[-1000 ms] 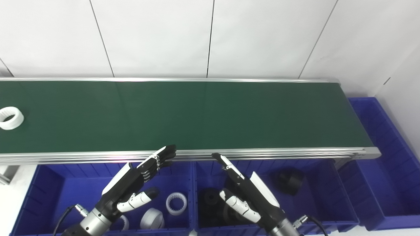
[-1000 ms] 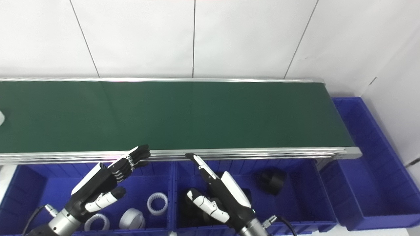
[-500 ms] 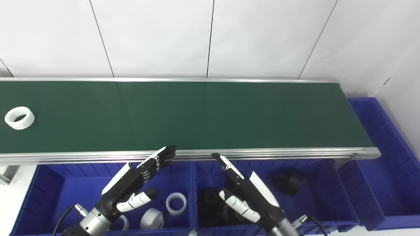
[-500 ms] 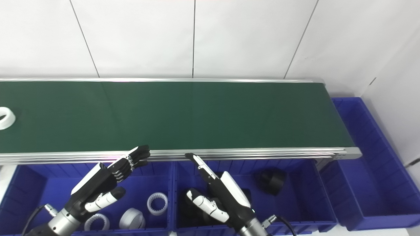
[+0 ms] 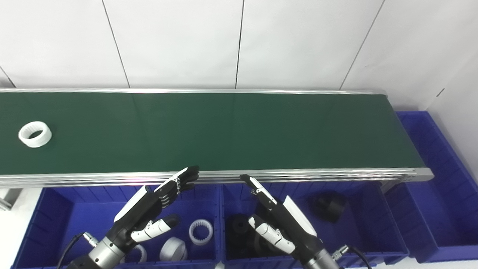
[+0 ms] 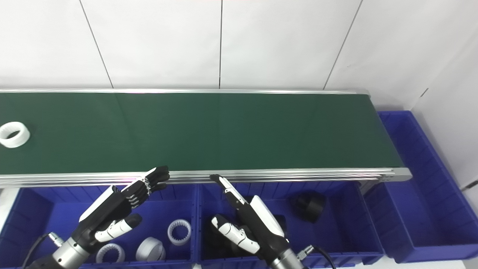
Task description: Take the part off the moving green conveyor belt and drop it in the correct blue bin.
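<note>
Both sets of fingers were spread and held nothing: the left hand (image 5: 149, 209) hovered over the left blue bin (image 5: 56, 209), where white rings (image 5: 200, 232) lay, and the right hand (image 5: 280, 220) over the middle blue bin (image 5: 373, 220), which held black parts (image 5: 328, 205). The white ring (image 5: 34, 134) sat far left on the green conveyor belt (image 5: 231, 130), well apart from either hand. By my reckoning, picking and dropping this part both remained undone.

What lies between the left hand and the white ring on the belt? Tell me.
Only bare green belt and its metal rail separate the left hand from the white ring; the left eye view shows it.
</note>
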You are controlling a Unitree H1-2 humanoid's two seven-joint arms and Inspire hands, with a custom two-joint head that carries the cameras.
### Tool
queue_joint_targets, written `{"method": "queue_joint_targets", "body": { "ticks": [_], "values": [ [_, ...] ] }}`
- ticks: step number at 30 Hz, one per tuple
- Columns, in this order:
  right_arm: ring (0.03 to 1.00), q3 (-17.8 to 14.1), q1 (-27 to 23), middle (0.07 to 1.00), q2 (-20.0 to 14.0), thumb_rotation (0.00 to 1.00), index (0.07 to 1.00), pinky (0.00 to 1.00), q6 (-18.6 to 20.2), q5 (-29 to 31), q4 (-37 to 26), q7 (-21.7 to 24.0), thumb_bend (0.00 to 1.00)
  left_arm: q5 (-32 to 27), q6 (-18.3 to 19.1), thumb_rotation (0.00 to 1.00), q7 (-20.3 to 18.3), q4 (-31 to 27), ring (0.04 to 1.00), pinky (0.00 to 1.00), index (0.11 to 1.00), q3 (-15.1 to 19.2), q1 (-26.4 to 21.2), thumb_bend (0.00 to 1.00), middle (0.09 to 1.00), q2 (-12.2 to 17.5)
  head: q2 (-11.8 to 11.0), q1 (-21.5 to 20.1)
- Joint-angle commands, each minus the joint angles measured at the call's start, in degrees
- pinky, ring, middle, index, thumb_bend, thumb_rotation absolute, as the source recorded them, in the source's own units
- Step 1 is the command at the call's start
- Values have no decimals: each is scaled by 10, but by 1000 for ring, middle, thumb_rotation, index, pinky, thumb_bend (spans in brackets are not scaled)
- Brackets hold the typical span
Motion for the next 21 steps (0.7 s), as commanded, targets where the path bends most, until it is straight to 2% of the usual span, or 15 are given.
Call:
{"method": "queue_joint_targets", "body": {
  "ticks": [1, 3, 4, 5, 6, 7, 8, 9, 10, 11, 21],
  "values": [
    [979, -1, 7, 1000, -4, 1000, 987, 931, -31, 3, -21, 0, 432, 6, -41, 744, 5, 8, 951, 924, 948, -3, -2, 501, 964, -6, -8, 13],
    [980, -2, 13, 1000, -8, 1000, 987, 934, -40, 6, -18, -1, 430, 17, -63, 750, 8, 23, 946, 915, 947, -6, 1, 507, 960, -11, -38, 44],
    [981, -2, 17, 1000, -9, 1000, 986, 937, -44, 10, -17, -2, 428, 23, -72, 743, 10, 31, 942, 907, 945, -6, 2, 514, 957, -14, -42, 47],
    [981, -3, 20, 1000, -11, 1000, 985, 938, -50, 12, -14, -4, 427, 29, -79, 736, 12, 38, 941, 904, 944, -7, 4, 517, 956, -18, -61, 62],
    [981, -4, 23, 1000, -12, 1000, 984, 938, -58, 13, -10, -7, 425, 34, -81, 725, 14, 42, 940, 900, 942, -9, 6, 517, 954, -20, -67, 66],
    [977, -5, 25, 999, -12, 1000, 977, 933, -68, 12, -4, -11, 414, 37, -83, 677, 15, 46, 937, 893, 940, -10, 7, 510, 953, -22, -90, 75],
    [977, -6, 27, 999, -12, 1000, 976, 932, -77, 10, 2, -14, 414, 40, -84, 674, 16, 48, 936, 892, 939, -11, 8, 509, 953, -23, -90, 75],
    [975, -7, 28, 998, -12, 1000, 974, 930, -87, 9, 9, -17, 412, 43, -85, 658, 16, 51, 932, 884, 936, -12, 9, 509, 950, -24, -107, 79],
    [975, -8, 29, 996, -11, 1000, 973, 930, -94, 8, 16, -18, 409, 46, -86, 645, 17, 52, 926, 874, 933, -13, 9, 513, 945, -24, -107, 79],
    [975, -8, 29, 994, -11, 1000, 972, 930, -102, 8, 24, -20, 407, 50, -86, 630, 18, 53, 920, 866, 929, -13, 9, 522, 939, -24, -119, 79],
    [972, -13, 30, 995, -14, 1000, 978, 908, -105, -5, 36, -19, 430, 66, -86, 576, 26, 50, 901, 826, 916, -15, 6, 551, 929, -21, -121, 76]
  ]
}}
